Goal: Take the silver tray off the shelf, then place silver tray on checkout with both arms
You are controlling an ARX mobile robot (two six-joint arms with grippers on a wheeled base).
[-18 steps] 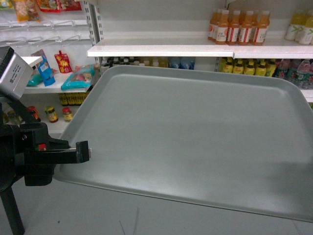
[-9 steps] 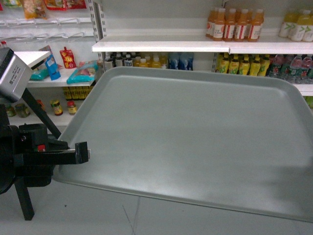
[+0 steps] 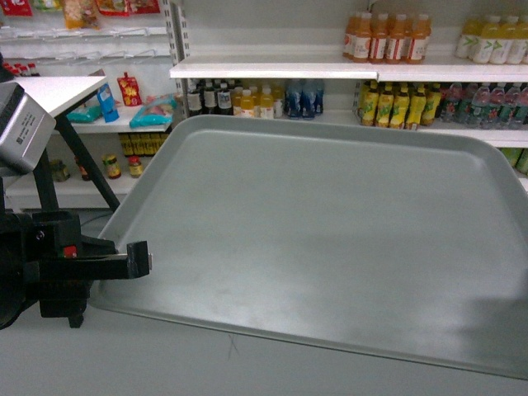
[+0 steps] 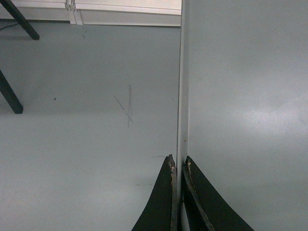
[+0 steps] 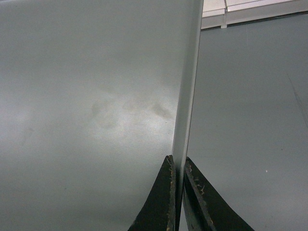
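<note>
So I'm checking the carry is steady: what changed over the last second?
The shelves drew farther away in the head view, and a white table came in at left. The silver tray stayed put in view, both edges still pinched by the left gripper and right gripper.

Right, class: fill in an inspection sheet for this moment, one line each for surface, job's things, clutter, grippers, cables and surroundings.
Surface: grey floor under the tray; white table at far left.
Job's things: silver tray held in the air, empty, clear of the shelf.
Clutter: nothing seen on the tray.
Grippers: left gripper and right gripper each shut on a tray rim.
Cables: a thin dark cable on the floor by the table legs.
Surroundings: store shelves stocked with drink bottles and snack packets.
</note>
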